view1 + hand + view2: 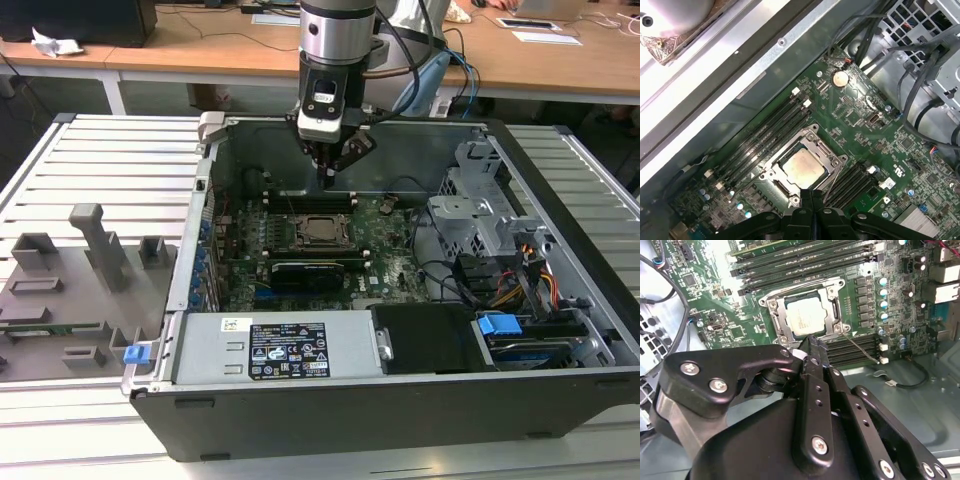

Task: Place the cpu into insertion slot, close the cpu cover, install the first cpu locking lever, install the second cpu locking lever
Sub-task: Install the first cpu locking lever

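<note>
The gripper's (812, 194) two black fingers are pressed together along a thin seam, and nothing can be seen between them. In the second wrist view the gripper (810, 344) points its closed tip at the edge of the socket frame, by one of its corner screws. Whether the tip touches the metal there cannot be told. In the exterior view the gripper (327, 178) hangs upright from the arm over the far part of the board.

Just past the tip lies the cpu (803, 168), flat and level, its pale metal top facing up. It sits inside the insertion slot (781, 320), whose dark inside shows as a narrow strip beside the chip. The cpu cover (834, 157) lies down over the chip, its grey frame ringing the pale top on all sides. In the second wrist view the cpu (805, 316) shows through the frame's central opening. A thin metal rod (862, 347) runs out from one corner of the socket across the neighbouring black memory slots (860, 347); whether it is latched cannot be told.

More memory slots (765, 135) flank the socket's other side. All of this sits on the green motherboard (390, 250) inside an open computer case (350, 420). A round coin battery (840, 77) lies farther out on the board. A grey fixture tray (70, 290) rests on the table at the exterior view's left.
</note>
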